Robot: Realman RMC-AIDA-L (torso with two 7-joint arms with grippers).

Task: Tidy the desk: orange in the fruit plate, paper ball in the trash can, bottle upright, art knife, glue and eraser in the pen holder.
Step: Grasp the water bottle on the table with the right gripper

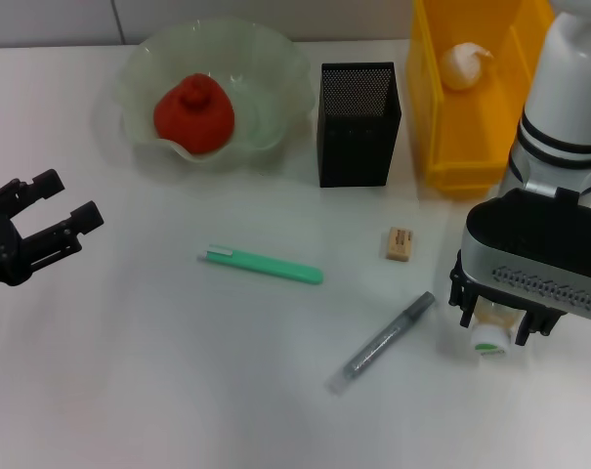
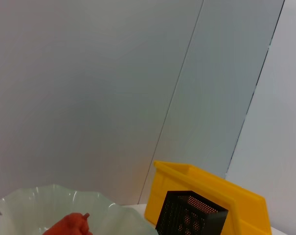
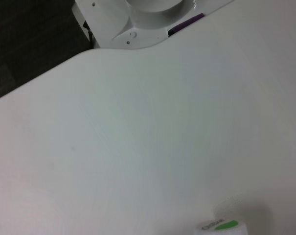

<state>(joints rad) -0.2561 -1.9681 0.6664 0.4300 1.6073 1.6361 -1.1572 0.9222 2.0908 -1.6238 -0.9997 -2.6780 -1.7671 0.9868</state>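
Bottle (image 1: pixel 492 332), at the desk's (image 1: pixel 178 371) right edge beneath the right tool (image 1: pixel 490 318), whose jaws flank its body with closure not discernible, appears light, smooth and thin-walled: best gripped mid-body, gently.

A plain white counter (image 1: pixel 178 371) fills nearly the whole scene, smooth and matte, with soft even light and only faint shadows on it. Along its far edge runs a pale grey wall (image 2: pixel 113 88) made of flat panels, with thin seams between them; one seam shows as a slanting line in the left wrist view. Past a rounded corner of the counter, a patch of dark floor (image 3: pixel 25 39) shows.
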